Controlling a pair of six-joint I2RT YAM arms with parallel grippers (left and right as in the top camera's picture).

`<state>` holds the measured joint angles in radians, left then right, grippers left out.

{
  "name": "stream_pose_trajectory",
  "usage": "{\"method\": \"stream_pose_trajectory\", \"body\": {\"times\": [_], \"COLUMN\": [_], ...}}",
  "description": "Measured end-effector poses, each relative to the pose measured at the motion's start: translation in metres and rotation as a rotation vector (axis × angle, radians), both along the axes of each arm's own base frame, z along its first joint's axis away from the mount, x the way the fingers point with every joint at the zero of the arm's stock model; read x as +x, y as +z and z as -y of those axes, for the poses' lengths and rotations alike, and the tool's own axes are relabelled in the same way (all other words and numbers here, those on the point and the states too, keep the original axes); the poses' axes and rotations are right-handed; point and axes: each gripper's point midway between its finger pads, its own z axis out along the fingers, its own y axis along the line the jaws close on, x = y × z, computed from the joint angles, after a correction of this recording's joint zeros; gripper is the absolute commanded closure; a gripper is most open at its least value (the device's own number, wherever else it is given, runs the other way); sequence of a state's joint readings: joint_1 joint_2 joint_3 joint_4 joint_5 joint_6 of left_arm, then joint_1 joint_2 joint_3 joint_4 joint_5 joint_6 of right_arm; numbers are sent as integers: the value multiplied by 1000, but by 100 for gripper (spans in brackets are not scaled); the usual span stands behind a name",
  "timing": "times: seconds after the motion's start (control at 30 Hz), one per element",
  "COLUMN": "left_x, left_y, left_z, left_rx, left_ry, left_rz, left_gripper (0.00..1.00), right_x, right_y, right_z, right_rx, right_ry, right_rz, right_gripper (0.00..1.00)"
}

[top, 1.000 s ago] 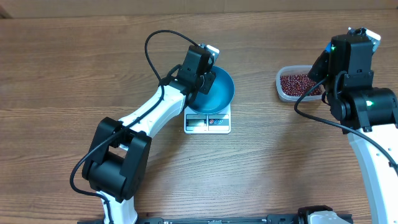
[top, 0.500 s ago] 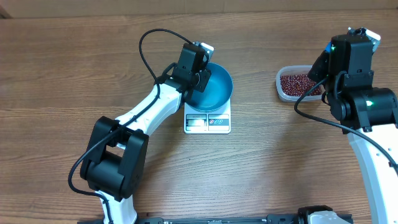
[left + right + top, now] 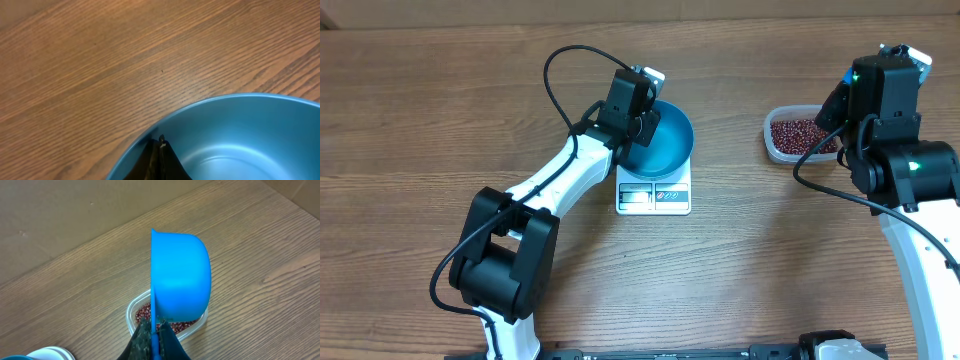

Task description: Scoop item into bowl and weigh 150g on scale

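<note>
**Wood table, two things directly on it**

Table (image 3: 440, 100): brown wood-grain top, grain running left to right, fills the overhead view. Surface matte, no cloth or mat.

Scale (image 3: 654, 197): white, flat, square, sits flat on the table about midway between left and right edges, slightly toward the far edge. Display window and label marks face the near edge.

Clear plastic tub (image 3: 772, 145): rounded rectangle, sits flat on the table toward the right edge, in the far half. Well apart from the scale, bare wood between them.

Dark rail (image 3: 670, 352) runs along the near edge.
</note>
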<state>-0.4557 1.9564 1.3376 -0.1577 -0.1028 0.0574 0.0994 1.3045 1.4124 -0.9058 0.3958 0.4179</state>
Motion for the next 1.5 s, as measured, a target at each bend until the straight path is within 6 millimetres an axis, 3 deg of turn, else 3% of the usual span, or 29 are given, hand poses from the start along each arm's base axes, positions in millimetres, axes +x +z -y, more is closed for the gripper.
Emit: {"method": "stream_pose_trajectory", "body": {"times": [0.83,1.5], "left_x": [8,3], "left_y": [9,6], "left_z": [4,7], "left_rx": [-20,-8], "left_ry": [-4,-18], "left_rz": [49,32], "left_gripper": [96,96], "right_x": [0,0], "right_y": [0,0], "right_z": [0,0], "right_rx": [0,0], "right_ry": [0,0], "right_rz": [0,0], "right_gripper": [96,96]}}
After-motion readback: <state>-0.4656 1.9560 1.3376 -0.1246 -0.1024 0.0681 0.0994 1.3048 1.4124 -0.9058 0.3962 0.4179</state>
